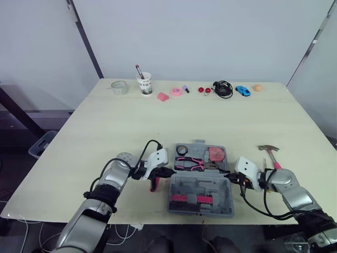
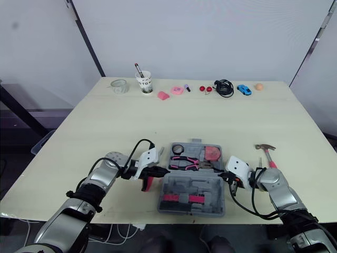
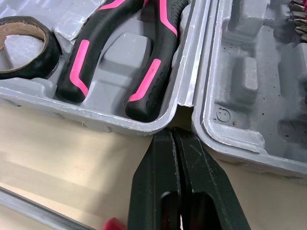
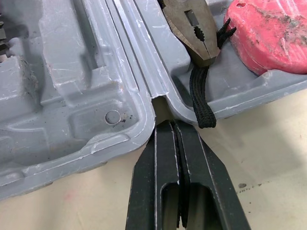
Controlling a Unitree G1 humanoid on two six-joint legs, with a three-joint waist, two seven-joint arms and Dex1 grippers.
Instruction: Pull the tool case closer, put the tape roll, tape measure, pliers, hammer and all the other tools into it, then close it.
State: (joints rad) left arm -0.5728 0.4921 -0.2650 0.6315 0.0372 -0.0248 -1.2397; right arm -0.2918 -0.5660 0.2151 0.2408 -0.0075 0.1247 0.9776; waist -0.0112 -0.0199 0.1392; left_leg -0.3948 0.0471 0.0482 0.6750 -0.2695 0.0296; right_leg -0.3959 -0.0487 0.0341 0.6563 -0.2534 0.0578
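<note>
The grey tool case [image 1: 210,185] lies open near the table's front edge. Its far half holds a black tape roll [image 1: 181,150], pink-and-black pliers [image 1: 190,164] and a red tape measure [image 1: 216,154]. My left gripper [image 1: 171,172] is shut, its tip at the hinge notch on the case's left side [image 3: 184,103]. The right gripper [image 1: 230,178] is also shut, at the notch on the case's right side [image 4: 156,103]. A pink-handled hammer [image 1: 269,152] rests on the table right of the case. A pink-handled tool [image 1: 154,183] lies under my left gripper.
Along the back of the table stand a glass cup [image 1: 119,87], a paper cup with a pen [image 1: 144,83], small pink items [image 1: 177,91], a black cable [image 1: 223,88], a blue toy car [image 1: 242,90] and an orange ball [image 1: 257,88].
</note>
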